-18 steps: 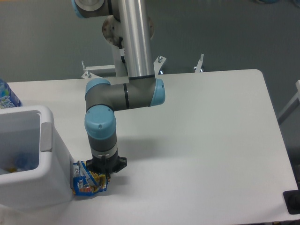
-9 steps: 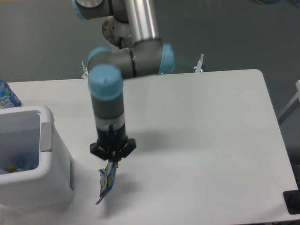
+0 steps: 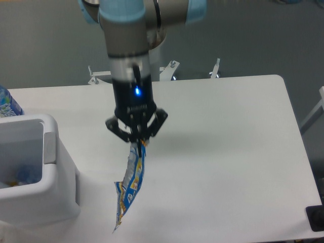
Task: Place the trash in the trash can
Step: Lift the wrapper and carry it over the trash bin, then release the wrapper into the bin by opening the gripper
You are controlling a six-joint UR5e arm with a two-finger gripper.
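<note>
A blue-and-yellow foil snack packet (image 3: 130, 185) hangs edge-on in the air over the table, pinched by its top corner. My gripper (image 3: 137, 143) is shut on that corner, high above the tabletop and to the right of the trash can. The trash can (image 3: 50, 202) is a white boxy bin at the left edge with a grey patch (image 3: 49, 147) on its rim; something blue and yellow lies at its bottom (image 3: 23, 175). A clear water bottle (image 3: 7, 104) shows partly at the far left, behind the bin.
The white table (image 3: 228, 152) stretches to the right of the arm. Metal brackets (image 3: 215, 68) stick up at its back edge. A dark object (image 3: 316, 217) sits at the lower right corner.
The arm has risen steadily from the table beside the bin, lifting the packet off the surface. The packet now dangles full length below the gripper, slightly further right.
</note>
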